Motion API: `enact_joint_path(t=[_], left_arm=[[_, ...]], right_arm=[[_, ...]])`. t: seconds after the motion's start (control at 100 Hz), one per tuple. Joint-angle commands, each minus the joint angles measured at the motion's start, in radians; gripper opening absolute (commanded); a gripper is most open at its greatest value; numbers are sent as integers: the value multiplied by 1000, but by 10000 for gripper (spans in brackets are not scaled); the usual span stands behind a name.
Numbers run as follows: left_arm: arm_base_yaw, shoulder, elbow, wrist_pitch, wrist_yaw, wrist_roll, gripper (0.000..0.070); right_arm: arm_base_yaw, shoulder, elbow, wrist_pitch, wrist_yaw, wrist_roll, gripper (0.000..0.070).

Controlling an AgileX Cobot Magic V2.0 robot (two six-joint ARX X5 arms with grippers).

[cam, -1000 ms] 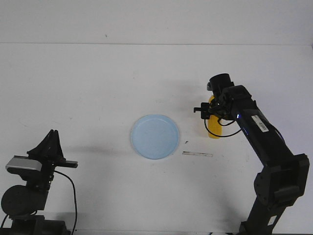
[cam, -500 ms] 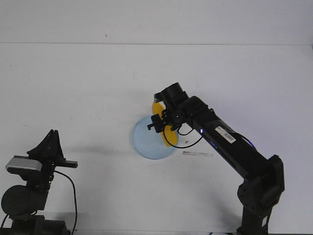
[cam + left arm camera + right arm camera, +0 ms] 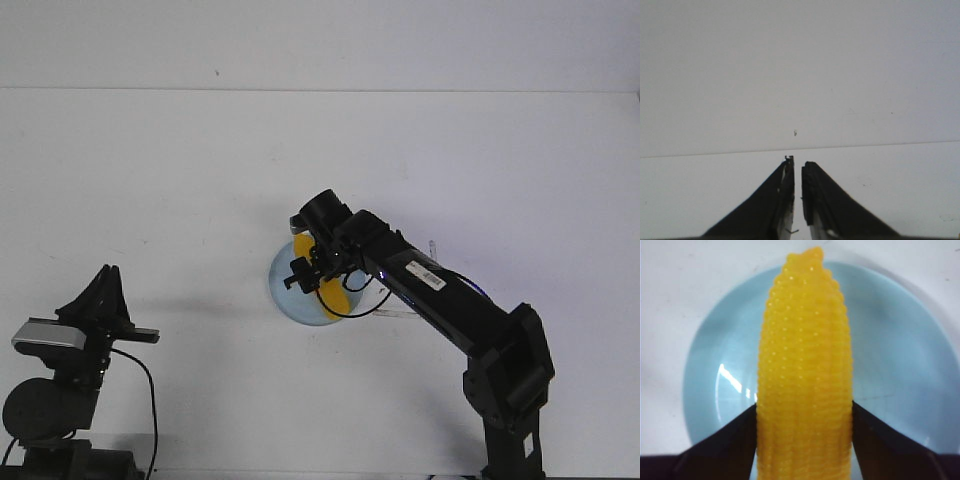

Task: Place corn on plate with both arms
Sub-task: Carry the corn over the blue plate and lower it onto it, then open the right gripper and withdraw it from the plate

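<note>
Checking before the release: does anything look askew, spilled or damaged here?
Nothing stands out. The right gripper holds the corn centred over the plate; the left gripper sits shut and empty, away from them.

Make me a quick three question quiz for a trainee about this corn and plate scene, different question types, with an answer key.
1. True or false: the corn is held over the plate.
2. Multiple choice: which gripper holds the corn? A) the left gripper B) the right gripper C) neither
3. Fill in: the left gripper's jaws are nearly ____ and hold nothing.

Key: 1 true. 2 B. 3 closed.
</note>
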Motion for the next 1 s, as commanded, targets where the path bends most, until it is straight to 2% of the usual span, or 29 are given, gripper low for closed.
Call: enact_joint_path(t=[0.0, 0.44, 0.69, 0.74, 0.88, 0.99], left_arm=[[0, -1, 4, 10, -2, 8, 41], [0, -1, 4, 10, -2, 8, 41], [0, -1, 4, 10, -2, 8, 41], [0, -1, 4, 10, -2, 8, 41], [0, -1, 4, 10, -2, 8, 41], [0, -1, 4, 10, -2, 8, 41]], right_arm=[[10, 29, 17, 3, 1, -8, 415], [-13, -105, 19, 16, 10, -40, 419], [-61, -249, -25, 79, 160, -146, 411], [-78, -280, -66, 109, 182, -159, 374], [-138, -402, -250, 247, 210, -190, 155], [-196, -512, -411, 353, 206, -240, 99]])
